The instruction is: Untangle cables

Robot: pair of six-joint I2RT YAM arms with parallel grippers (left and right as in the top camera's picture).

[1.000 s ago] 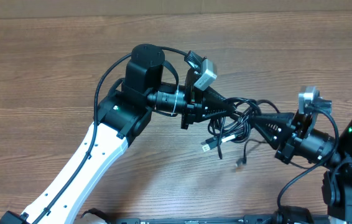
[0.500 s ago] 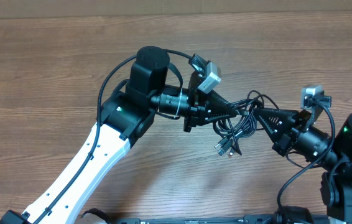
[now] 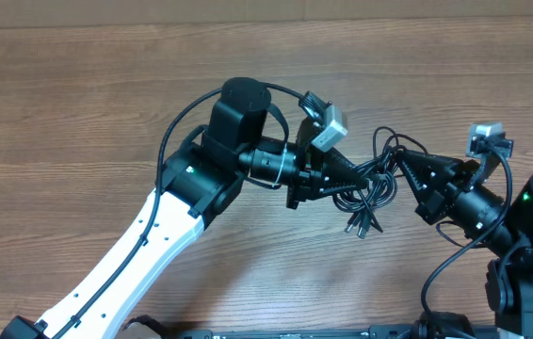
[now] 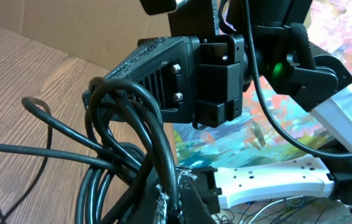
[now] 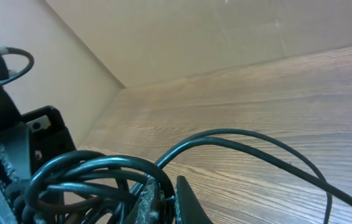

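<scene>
From overhead, the left hand [image 3: 353, 170] and the right hand [image 3: 404, 163] met tip to tip right of the frame's centre. Each was clamped tight on the knotted cables [image 3: 372, 193], which bunched between them over the bench [image 3: 78, 94], with plug ends dangling toward the lower edge. In the left wrist view, the cables rose in thick loops through the middle of the frame from that hand's closed fingers [image 4: 170, 202] at the bottom, with the right hand just behind them. In the right wrist view, the loops crowded the lower left, pinched at the bottom edge, and one strand arched away to the right.
</scene>
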